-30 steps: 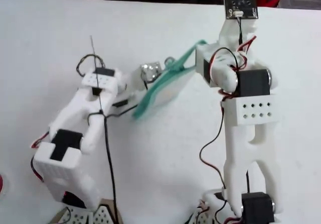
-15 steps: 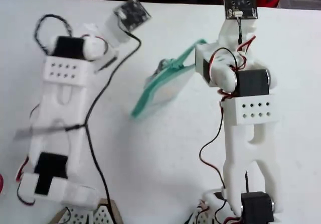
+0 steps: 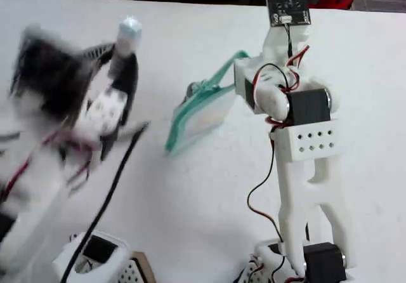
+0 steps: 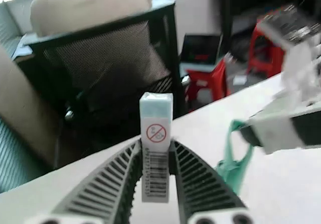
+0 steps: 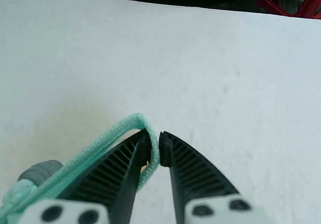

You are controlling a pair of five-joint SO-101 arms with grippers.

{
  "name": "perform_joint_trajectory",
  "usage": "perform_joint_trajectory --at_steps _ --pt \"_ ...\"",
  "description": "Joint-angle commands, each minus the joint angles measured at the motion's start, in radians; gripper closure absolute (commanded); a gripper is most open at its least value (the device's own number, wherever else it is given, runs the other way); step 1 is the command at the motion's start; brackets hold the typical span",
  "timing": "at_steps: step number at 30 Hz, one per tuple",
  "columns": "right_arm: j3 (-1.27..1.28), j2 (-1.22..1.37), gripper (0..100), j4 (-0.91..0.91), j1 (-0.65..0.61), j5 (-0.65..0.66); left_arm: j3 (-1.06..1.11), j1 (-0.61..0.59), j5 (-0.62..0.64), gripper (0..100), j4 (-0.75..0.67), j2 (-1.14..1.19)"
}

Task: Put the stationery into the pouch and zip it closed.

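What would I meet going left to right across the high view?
Left pincer gripping a white stationery piece → teal pouch, lifted at one end → right arm.

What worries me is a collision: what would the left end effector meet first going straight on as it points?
Likely nothing on the table: gripping the eraser, the left end effector aims past the table edge at a black mesh chair; depth unclear.
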Motion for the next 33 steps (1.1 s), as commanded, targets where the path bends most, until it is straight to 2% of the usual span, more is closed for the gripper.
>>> perform_joint_trajectory --at_steps 1,4,10,13,17,20,33 --pt "0.014 0.005 98.0 -0.004 -0.015 -0.005 0.124 0.157 0.072 98 -0.153 -0.134" --pt "0.014 0.005 98.0 -0.004 -0.015 -0.005 0.377 0.200 0.129 98 -0.417 -0.156" --pt "0.014 0.005 98.0 -0.004 0.004 0.002 0.934 0.197 0.265 98 -1.180 -0.127" --pt "0.014 0.005 98.0 -0.005 0.012 0.003 1.079 0.205 0.276 98 -1.382 -0.122" --pt "0.015 0.007 98.0 -0.019 0.015 0.003 1.155 0.205 0.302 98 -1.441 -0.119" --pt "0.017 0.005 98.0 -0.025 0.015 0.003 1.172 0.205 0.336 98 -1.435 -0.119" --pt "0.020 0.013 98.0 -0.039 0.033 0.003 1.197 0.222 0.338 98 -1.476 0.059"
